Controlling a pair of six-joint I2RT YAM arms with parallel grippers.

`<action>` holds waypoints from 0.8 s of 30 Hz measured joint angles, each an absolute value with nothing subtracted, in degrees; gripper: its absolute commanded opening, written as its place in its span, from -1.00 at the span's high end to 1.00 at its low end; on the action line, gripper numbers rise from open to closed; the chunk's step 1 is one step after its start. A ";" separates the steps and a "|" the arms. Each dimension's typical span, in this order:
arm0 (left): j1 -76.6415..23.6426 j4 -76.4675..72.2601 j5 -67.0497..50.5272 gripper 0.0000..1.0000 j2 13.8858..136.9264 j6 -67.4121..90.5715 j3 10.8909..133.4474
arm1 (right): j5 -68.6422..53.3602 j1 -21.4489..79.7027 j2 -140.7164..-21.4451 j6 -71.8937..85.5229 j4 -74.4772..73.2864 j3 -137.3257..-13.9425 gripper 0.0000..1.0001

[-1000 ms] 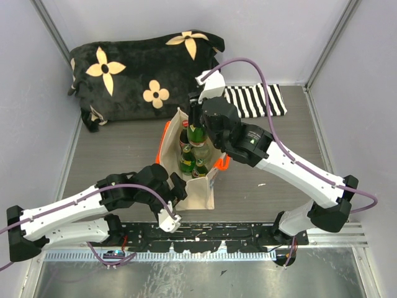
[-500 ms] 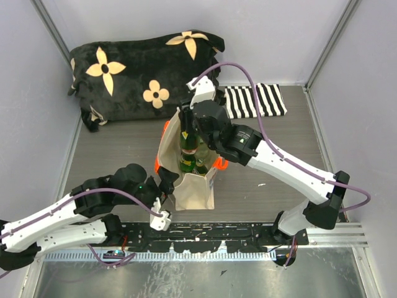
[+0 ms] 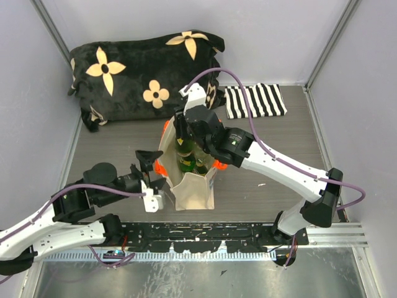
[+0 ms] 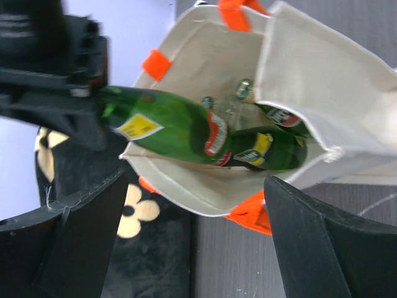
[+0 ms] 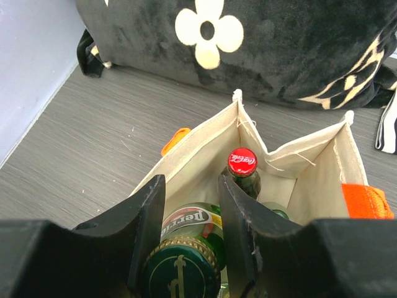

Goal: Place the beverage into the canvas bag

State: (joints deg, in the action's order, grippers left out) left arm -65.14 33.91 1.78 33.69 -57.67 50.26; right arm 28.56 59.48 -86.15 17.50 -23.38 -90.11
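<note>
Right end effector (image 5: pixel 189 186) is clamped on the neck of a green glass bottle (image 4: pixel 180 127) with a yellow label. The bottle's body is down inside the beige canvas bag with orange handles (image 3: pixel 193 192), which stands mid-frame in the top view on the grey wood-grain counter (image 3: pixel 111 149). A red-capped bottle (image 5: pixel 242 162) stands in the bag among others. Left end effector (image 4: pixel 195 186) hangs just left of the bag, its fingers spread wide and empty.

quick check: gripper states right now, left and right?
Left gripper: open, holding nothing, facing the bag.
Right gripper: closed on the neck of a green bottle, whose lower end is inside the bag.
</note>
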 measured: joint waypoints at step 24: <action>-61.25 27.31 8.64 -0.96 36.29 -46.02 54.00 | 33.32 61.93 -84.75 15.31 -23.66 -89.01 0.98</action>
State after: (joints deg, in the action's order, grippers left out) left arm -61.25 27.31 8.64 36.29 -46.02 54.00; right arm 33.32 61.93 -84.75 15.31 -23.66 -89.01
